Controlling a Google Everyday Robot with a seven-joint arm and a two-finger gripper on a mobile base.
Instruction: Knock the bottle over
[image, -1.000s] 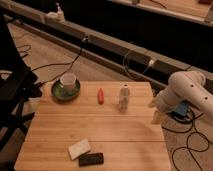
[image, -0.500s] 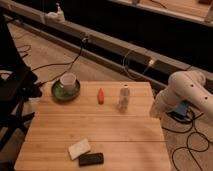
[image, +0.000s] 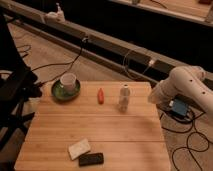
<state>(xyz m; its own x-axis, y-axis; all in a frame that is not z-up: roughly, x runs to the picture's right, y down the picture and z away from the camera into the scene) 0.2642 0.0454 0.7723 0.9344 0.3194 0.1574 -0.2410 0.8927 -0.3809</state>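
The bottle (image: 124, 97) stands upright, not yet knocked; our hand (image: 154, 98) hovers near it, and the hand is closed.

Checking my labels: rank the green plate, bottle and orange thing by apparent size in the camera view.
green plate
bottle
orange thing
All similarly far back, so this holds. The gripper is at the right edge of the table.

White cup (image: 68, 80) sits on green plate (image: 57, 94).
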